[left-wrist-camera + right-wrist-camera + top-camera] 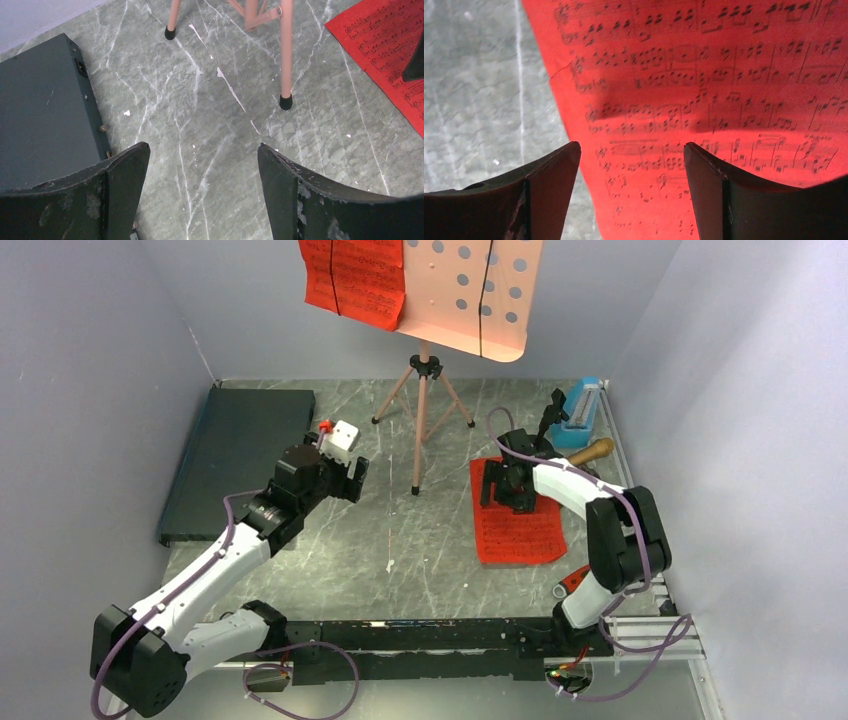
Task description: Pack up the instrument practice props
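Nearest us, by the right arm's base, a wrench point(574, 578) lies on the table point(400, 540). Just beyond it a red page point(520, 530) lies flat. The right gripper point(631, 146) hangs low over the page's far half, jaws parted and empty. In its wrist view the left finger sits over the paper's edge and the right finger over the printed staves. We cannot tell whether the tips touch the paper.

Across the table, the left gripper point(202, 150) hovers over bare marble, jaws likewise spread with nothing between them. The case point(240, 455) lies to its left, and the stand point(424, 425) rises ahead to its right, feet on the table.

Farther right, the microphone point(590, 452) sits just past the page's far corner, with the metronome point(585, 408) behind it near the right wall. Farthest and highest, the stand's perforated desk point(480, 290) carries a second page point(355, 280) on its left half.
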Available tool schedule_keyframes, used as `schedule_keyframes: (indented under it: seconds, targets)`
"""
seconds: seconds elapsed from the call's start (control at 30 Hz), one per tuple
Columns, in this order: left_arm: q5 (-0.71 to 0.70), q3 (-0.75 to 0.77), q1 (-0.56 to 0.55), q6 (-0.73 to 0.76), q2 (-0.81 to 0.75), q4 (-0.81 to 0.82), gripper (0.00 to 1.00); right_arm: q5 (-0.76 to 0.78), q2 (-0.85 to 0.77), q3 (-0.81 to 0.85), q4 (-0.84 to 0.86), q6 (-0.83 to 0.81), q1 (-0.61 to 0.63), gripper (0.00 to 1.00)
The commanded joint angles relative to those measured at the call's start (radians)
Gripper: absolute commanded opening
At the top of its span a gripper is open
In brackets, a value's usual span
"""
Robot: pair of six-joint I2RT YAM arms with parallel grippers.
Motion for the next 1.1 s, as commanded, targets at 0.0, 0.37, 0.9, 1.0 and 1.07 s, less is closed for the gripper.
schedule_keyframes:
  seconds: [0.0,0.37,0.9,1.0,1.07]
  targets:
    - [-0.011,0.024,-0.003,0.018,-0.023,0.018,0.84,0.031,0.03,0.041,0.061,-0.031,-0.013,0.8]
    - [-0.019,0.027,-0.003,0.018,-0.014,0.014,0.84,-0.037,-0.051,-0.197,0.05,0.138,0.049,0.8]
    - [-0.027,0.024,-0.003,0.021,-0.004,0.021,0.84,0.018,-0.244,-0.304,-0.144,0.188,0.079,0.8]
    - [-0.021,0.025,-0.003,0.017,-0.003,0.022,0.84,0.029,-0.262,-0.268,-0.144,0.175,0.079,0.81]
    - [-0.02,0.027,-0.003,0.014,-0.003,0.023,0.84,0.037,-0.293,-0.235,-0.124,0.169,0.079,0.81]
